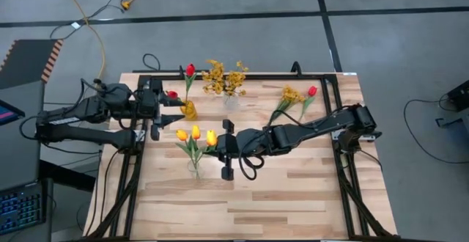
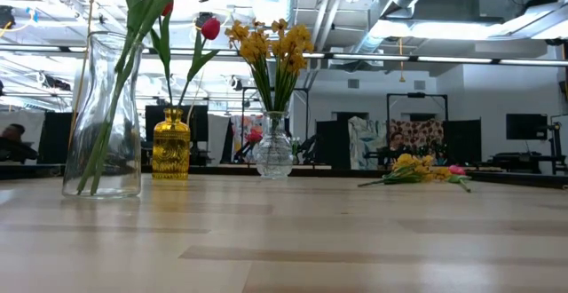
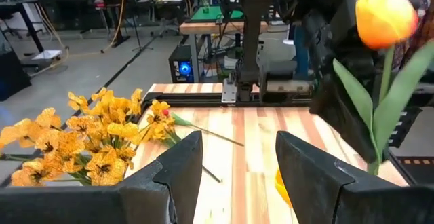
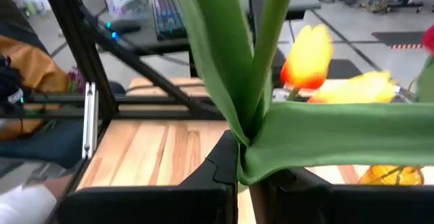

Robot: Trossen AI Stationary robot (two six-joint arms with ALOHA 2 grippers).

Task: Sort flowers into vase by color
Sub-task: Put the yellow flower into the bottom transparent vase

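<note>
Green stem (image 4: 261, 61) fills the right gripper's (image 1: 226, 154) closed fingers at the clear vase (image 1: 193, 167); left gripper (image 1: 170, 117) gapes, holding nothing; two flowers (image 1: 293, 99) wait near the tabletop's far right corner.

Tulips (image 1: 195, 134) in front vase (image 1: 194, 167), perhaps touching right hand (image 1: 226, 150)

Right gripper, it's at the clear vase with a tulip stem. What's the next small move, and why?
Probably open the fingers. The right gripper is shut on a yellow-orange tulip that already stands with two others over the clear vase, so only the release seems left. Loose flowers await behind.
</note>
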